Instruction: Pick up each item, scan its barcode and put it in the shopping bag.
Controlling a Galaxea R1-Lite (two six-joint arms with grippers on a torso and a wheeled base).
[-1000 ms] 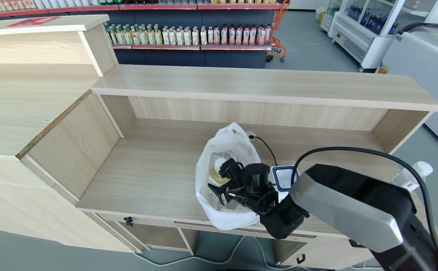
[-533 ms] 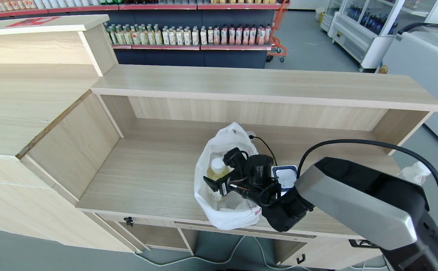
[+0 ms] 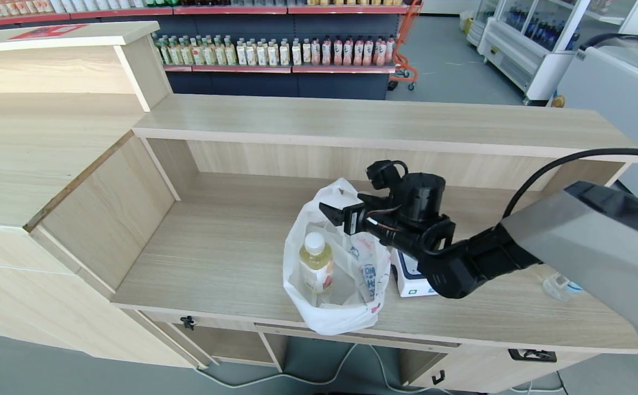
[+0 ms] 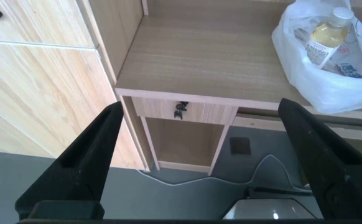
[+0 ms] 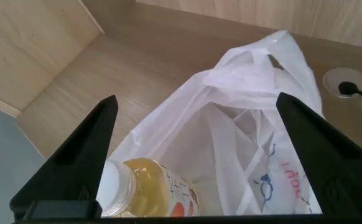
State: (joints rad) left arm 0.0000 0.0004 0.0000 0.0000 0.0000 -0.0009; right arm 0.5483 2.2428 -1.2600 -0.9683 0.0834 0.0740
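Right tool (image 5: 193,102) spread wide, nothing in it, hanging above shopping bag (image 3: 327,323). Yellow drink bottle (image 3: 315,262) standing upright inside bag, white cap up. Bag sits near front edge of bench (image 3: 214,258), white scanner (image 3: 409,277) just beside it. Left tool (image 4: 199,106) spread wide too, empty, up high in front of bench.

One shopping bag (image 3: 327,323); one scanner (image 3: 408,278); two bottles (image 3: 315,263) on the counter (image 3: 225,247).
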